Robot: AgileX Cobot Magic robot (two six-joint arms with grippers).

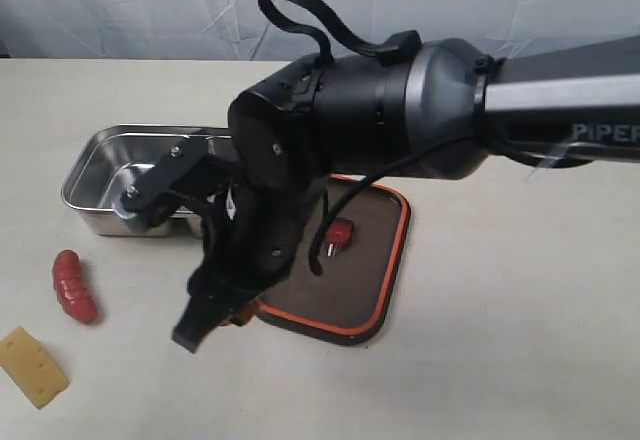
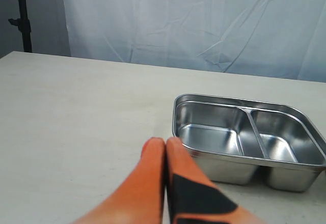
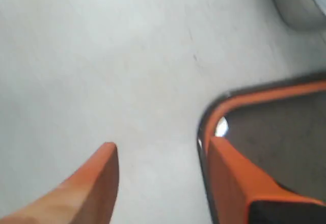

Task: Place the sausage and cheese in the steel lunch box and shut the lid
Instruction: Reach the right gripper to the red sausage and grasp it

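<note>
Because the right hand (image 3: 162, 147) hangs spread well above a corner of the dark rectangular orange-rimmed lid (image 1: 365, 260), closing now would likely catch only air; the glossy red sausage (image 1: 75, 286) lies apart, beyond its fingertips, on the desk (image 1: 500, 360); left hand (image 2: 165, 150) pressed together.

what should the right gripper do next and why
Probably carry the right gripper on over the lid edge with open jaws and swing toward the sausage: the steel lunch box is empty, and sausage and cheese lie on the table.
</note>
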